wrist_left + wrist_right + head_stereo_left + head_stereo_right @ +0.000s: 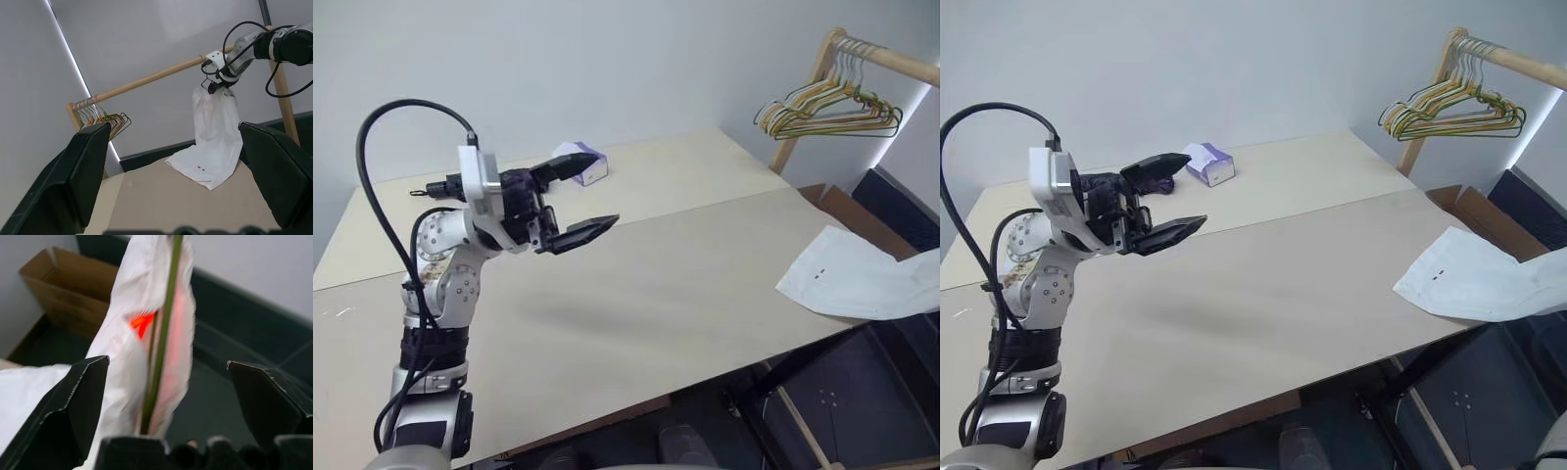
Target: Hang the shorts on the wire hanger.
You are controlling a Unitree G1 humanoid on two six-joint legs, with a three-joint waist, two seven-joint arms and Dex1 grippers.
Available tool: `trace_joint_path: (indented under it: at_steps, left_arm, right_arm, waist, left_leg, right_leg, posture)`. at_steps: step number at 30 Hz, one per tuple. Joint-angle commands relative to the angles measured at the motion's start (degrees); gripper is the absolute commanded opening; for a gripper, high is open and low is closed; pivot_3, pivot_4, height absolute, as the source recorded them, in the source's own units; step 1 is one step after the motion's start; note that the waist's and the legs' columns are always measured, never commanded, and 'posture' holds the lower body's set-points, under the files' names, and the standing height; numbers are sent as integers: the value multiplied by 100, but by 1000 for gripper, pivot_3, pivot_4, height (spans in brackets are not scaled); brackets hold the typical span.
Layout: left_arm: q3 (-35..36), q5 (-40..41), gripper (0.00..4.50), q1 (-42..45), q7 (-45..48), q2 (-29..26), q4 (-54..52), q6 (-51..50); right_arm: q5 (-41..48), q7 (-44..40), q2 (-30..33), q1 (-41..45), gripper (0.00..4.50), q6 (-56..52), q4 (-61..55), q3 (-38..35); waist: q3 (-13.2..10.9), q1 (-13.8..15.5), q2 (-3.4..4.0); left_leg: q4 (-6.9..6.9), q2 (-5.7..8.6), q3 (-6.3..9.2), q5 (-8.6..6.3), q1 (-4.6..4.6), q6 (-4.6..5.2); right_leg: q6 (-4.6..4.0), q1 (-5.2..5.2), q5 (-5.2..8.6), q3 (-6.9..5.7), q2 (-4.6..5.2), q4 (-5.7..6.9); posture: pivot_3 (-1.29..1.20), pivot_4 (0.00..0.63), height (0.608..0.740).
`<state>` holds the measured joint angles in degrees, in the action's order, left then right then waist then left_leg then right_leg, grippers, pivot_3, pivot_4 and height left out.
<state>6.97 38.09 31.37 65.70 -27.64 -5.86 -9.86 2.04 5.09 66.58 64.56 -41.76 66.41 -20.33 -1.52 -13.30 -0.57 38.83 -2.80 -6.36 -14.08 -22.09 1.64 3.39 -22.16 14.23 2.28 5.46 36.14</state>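
Shorts (215, 142) hang from wooden rail (156, 76), hem trailing on worktop (636, 284) edge. Right hand (217, 83) released, fingers spread either side of waistband. Left hand (573, 201) released, raised above worktop.

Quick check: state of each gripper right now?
Left gripper: open, holding nothing, raised above the table.
Right gripper: open, with the shorts and a thin wire between its fingers, not clamped.

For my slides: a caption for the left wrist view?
Open right gripper beside the shorts hanging below the wooden rail.
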Motion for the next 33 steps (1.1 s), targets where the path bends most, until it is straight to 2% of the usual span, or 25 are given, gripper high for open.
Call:
trace_joint_path:
  at_steps: [1, 8, 10, 15, 20, 25, 29, 33]
  left_arm:
    - [124, 38, 4500, 139, -12, -14, -42, 151]
    - [191, 108, 4500, 99, -36, -51, -117, 99]
    - [211, 136, 4500, 79, -34, -45, -138, 78]
    - [209, 167, 4500, 4, 4, -49, -197, 41]
    - [220, 45, 4500, -40, -98, -95, -143, 34]
    - [219, -287, 4500, -230, -495, -321, -89, -135]
    - [210, -694, 4500, -432, -918, -518, -31, -242]
    - [377, -707, 4500, -789, -1070, -691, -238, -333]
  right_arm:
    - [-310, 354, -53, -74, 4444, -199, -1165, 306]
    - [-526, 911, -599, -1100, 4444, -1605, -4333, -196]
    - [-693, 974, -728, -1335, 4444, -1780, -4958, -108]
    - [-1208, 1328, -1176, -1631, 4444, -1477, -5911, 158]
    - [-1686, 1221, -1394, -1714, 4444, -786, -6536, 895]
    - [-1500, 177, -1938, -1629, 4444, -397, -6906, 1767]
    - [-1285, -651, -2412, -1829, 4444, -7, -7126, 2191]
    - [-1309, -1721, -2287, -2176, 4444, 852, -7240, 2809]
  waist:
    - [1, -1, 6]
    - [4, 63, 10]
    - [4, 108, 11]
    - [5, 159, 12]
    - [5, 162, 12]
    - [4, 122, 8]
    - [-2, 206, -3]
    - [-6, 436, -8]
  left_leg:
    - [0, 0, -1, 0, 0, 0]
    - [1, -4, -3, 0, 0, 0]
    - [1, -4, -4, 1, 0, 1]
    - [2, -4, -6, 1, -2, 1]
    - [1, -3, -6, 1, -7, 2]
    - [1, -8, 0, 1, 3, 2]
    - [1, -4, 3, 4, 1, 6]
    - [0, -3, 6, 1, -18, 10]
  right_leg:
    - [0, -1, 0, 2, 0, 1]
    - [11, -3, -5, 8, -4, 5]
    - [13, -4, -7, 9, -5, 5]
    - [16, -7, -6, 7, -5, 4]
    - [14, -12, -7, 7, -5, 3]
    - [22, -9, -5, 18, -21, 3]
    - [21, -10, -13, 16, -18, 4]
    - [10, -25, -21, 10, -17, -3]
  posture:
    - [-164, 0, 740]
    - [-157, 0, 740]
    - [-156, 0, 740]
    - [-152, 0, 740]
    - [-137, 0, 740]
    - [-106, 0, 740]
    - [-65, 0, 740]
    - [-6, 0, 740]
